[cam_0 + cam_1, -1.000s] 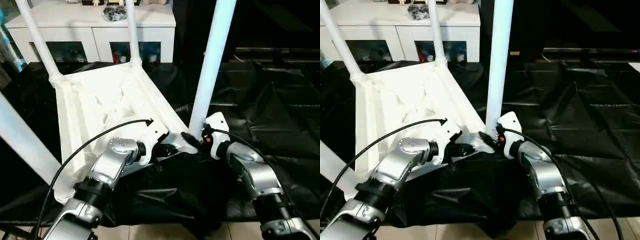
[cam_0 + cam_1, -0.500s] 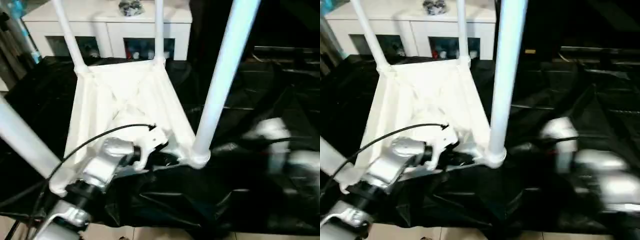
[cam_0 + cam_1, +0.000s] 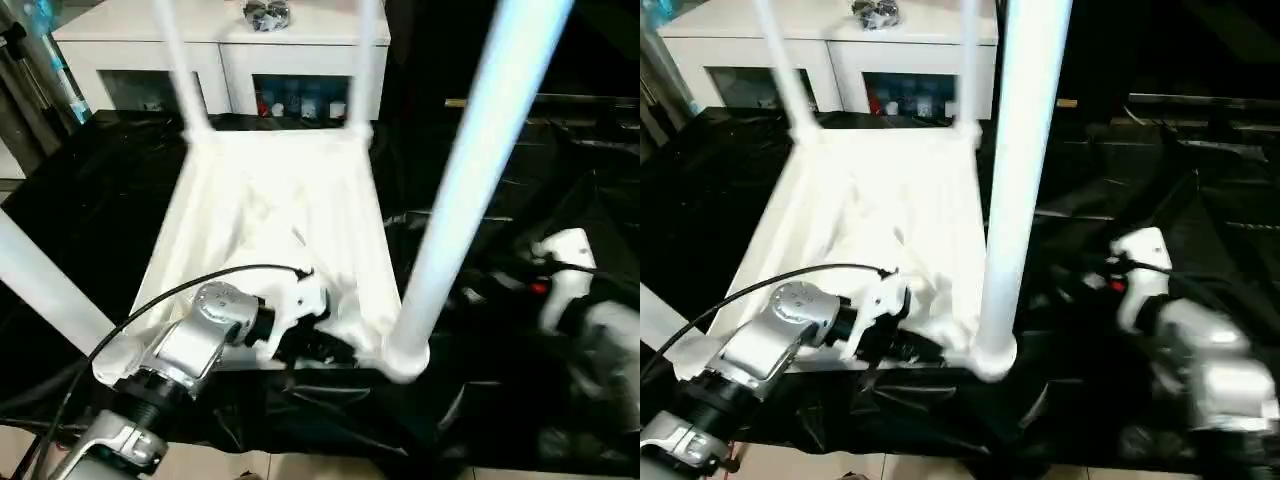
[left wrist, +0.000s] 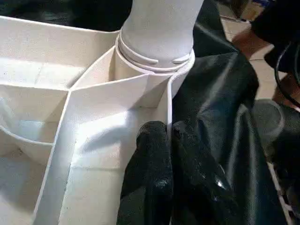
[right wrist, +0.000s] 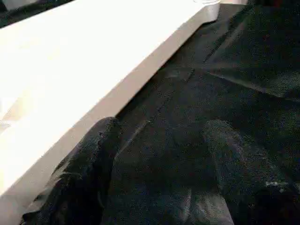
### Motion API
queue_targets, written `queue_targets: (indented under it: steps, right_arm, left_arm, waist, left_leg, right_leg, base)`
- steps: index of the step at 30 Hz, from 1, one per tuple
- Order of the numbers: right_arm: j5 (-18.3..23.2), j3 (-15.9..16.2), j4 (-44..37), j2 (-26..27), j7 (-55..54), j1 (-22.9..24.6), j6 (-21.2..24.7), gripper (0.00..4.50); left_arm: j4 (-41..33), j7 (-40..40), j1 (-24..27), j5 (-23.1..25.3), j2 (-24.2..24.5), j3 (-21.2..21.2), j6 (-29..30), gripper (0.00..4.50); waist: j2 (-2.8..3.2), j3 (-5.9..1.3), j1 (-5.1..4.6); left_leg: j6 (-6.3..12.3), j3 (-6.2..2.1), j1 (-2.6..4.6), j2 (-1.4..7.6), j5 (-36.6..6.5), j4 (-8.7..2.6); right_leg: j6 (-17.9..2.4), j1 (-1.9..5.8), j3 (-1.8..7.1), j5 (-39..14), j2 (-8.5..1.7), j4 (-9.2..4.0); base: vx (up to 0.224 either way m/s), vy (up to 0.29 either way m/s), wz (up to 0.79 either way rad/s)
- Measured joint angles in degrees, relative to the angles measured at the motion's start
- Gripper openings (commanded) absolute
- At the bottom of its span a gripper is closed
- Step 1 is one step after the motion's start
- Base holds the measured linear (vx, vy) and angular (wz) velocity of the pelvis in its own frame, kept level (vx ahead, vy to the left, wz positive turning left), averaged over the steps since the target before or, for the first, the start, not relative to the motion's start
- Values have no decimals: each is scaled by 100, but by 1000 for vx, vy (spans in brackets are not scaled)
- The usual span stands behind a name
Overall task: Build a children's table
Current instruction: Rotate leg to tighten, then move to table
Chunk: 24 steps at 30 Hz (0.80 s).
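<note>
On black sheeting (image 3: 560,150) lies the children's table (image 3: 280,220), upside down, ribbed underside up, four white legs (image 3: 480,170) standing in the corner sockets. Looks light and stiff: hollow moulded plastic, thin walls, smooth tubes likely to slip under a bare pinch. Best taken by the rim wall (image 4: 168,105) or a rib close to a socket, where the plastic is braced; legs give leverage but could rock in their sockets if pulled sideways.

Clamped on that rim wall, just beside the near corner socket (image 4: 157,56): left gripper (image 4: 168,140), fingers pressed together with the thin wall between them. Hovering well clear on the other side, over the sheeting: right gripper (image 5: 159,140), fingers spread apart and holding nothing, the table's long edge (image 5: 93,61) passing beside one finger.

Seen from the head: whole layout, legs rising past the frame, white cabinet (image 3: 230,50) behind. Seen from the left wrist: the grip itself, the leg's collar seated in the socket, and a person's hand (image 4: 251,40) at the far edge.
</note>
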Motion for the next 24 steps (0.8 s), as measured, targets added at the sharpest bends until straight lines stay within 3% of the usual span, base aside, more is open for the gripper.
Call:
queue_targets:
  steps: [4,6,12,17,18,20,24]
  right_arm:
    - [43,2,-320,348,-404,44,5,317]
    - [44,-6,-481,497,-631,77,15,321]
    - [-77,-4,-1265,971,-1522,363,202,359]
    - [-740,253,-1708,1029,-2240,660,398,406]
    - [-912,281,-1726,1017,-2388,681,420,430]
    - [-1277,379,-1884,955,-2710,798,566,430]
    - [-1344,468,-1999,961,-2917,921,960,430]
  left_arm:
    - [24,255,69,24,-3,24,-512,0]
    - [8,386,185,14,-60,181,-656,45]
    - [-1383,1523,668,-765,-366,1529,-352,90]
    - [-2128,4257,1562,-14,-1287,2482,330,132]
    - [-2191,4508,1672,63,-1345,2577,518,145]
    - [-2499,4909,2037,74,-1486,2841,786,145]
    - [-3066,5105,2712,70,-1500,2940,610,145]
  waist:
    - [-5,3,-15]
    - [-8,5,-32]
    - [-31,19,-95]
    - [-47,28,-122]
    - [-54,32,-119]
    - [-60,34,-110]
    - [-95,36,-99]
  left_leg:
    - [-4,1,4,0,2,1]
    - [-7,1,4,0,1,2]
    - [-33,0,7,6,-13,-2]
    - [-37,-1,9,6,-13,0]
    - [-38,-3,8,6,-13,0]
    - [-38,-5,8,6,-13,-1]
    - [-39,-13,0,5,-14,-4]
  right_leg:
    - [1,1,2,0,0,8]
    - [1,-1,3,1,0,9]
    - [2,-6,1,0,5,18]
    - [10,0,2,-5,7,13]
    - [18,0,2,-10,7,13]
    - [38,1,5,-22,11,9]
    - [88,4,6,-25,13,-7]
  base:
    - [0,0,0]
    - [0,0,0]
    - [0,0,0]
    - [0,0,0]
    - [0,0,0]
    - [0,0,0]
    - [0,0,0]
